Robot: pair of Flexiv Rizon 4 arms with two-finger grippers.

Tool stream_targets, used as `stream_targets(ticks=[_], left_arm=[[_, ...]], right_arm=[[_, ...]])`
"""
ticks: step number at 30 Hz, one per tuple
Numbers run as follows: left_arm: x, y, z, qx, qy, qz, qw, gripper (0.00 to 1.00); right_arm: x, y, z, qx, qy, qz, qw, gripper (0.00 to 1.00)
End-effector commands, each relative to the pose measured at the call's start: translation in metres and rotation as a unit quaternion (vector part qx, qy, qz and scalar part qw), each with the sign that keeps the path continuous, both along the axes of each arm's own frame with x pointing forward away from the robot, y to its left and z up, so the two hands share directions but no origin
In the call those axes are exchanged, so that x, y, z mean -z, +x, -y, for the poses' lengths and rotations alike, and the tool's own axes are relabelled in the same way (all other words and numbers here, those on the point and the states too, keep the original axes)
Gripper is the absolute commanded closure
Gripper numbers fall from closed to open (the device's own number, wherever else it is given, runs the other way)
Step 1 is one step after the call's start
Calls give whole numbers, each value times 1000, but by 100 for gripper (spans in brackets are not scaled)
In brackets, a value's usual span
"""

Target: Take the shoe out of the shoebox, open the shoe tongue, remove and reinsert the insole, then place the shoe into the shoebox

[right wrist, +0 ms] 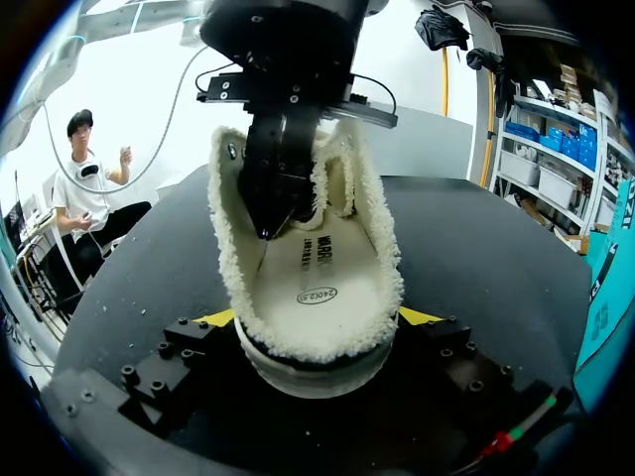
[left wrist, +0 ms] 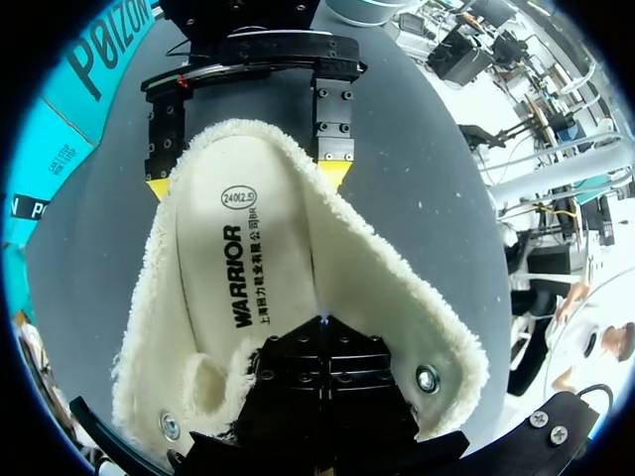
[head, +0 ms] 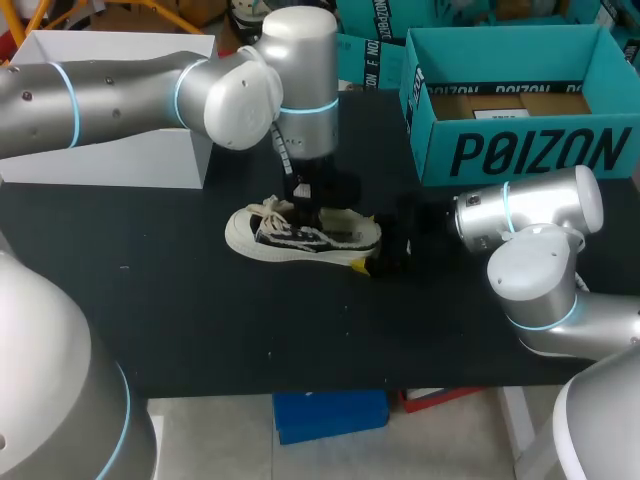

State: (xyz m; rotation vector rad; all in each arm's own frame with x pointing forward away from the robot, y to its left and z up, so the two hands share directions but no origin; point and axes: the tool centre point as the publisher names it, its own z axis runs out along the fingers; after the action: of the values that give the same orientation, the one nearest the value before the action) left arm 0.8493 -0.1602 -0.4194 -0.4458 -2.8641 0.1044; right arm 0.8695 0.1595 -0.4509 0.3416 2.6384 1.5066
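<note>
A white shoe [head: 300,238] with a fleece lining [left wrist: 397,297] lies on its sole in the middle of the black table, toe to the left. Its printed insole [left wrist: 238,268] sits inside. My left gripper [head: 312,200] stands over the shoe's opening, shut, its black tip [left wrist: 323,325] down on the insole [right wrist: 327,278] near the tongue. My right gripper [head: 385,250] is at the heel, and its yellow fingertips [right wrist: 220,317] press both sides of the heel, so it grips the shoe [right wrist: 317,347]. The left gripper [right wrist: 266,230] and the right gripper [left wrist: 246,178] each show in the other's wrist view.
The open teal shoebox [head: 520,150] stands at the back right, with cardboard inside it. A white box [head: 110,150] stands at the back left under my left arm. More teal box parts [head: 370,60] lie behind. Bare black table [head: 250,330] lies in front of the shoe.
</note>
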Motion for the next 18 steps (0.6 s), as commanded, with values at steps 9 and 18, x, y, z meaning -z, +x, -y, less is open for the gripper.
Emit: stream_targets(ticks=[9,18], left_arm=[[38,-7,2,-6,-13,-3,1000,100],[49,-4,2,-9,-21,8,1000,81]], right_arm=[[6,2,-5,2,-2,-1,1000,100],[6,2,-5,2,-2,-1,1000,100]])
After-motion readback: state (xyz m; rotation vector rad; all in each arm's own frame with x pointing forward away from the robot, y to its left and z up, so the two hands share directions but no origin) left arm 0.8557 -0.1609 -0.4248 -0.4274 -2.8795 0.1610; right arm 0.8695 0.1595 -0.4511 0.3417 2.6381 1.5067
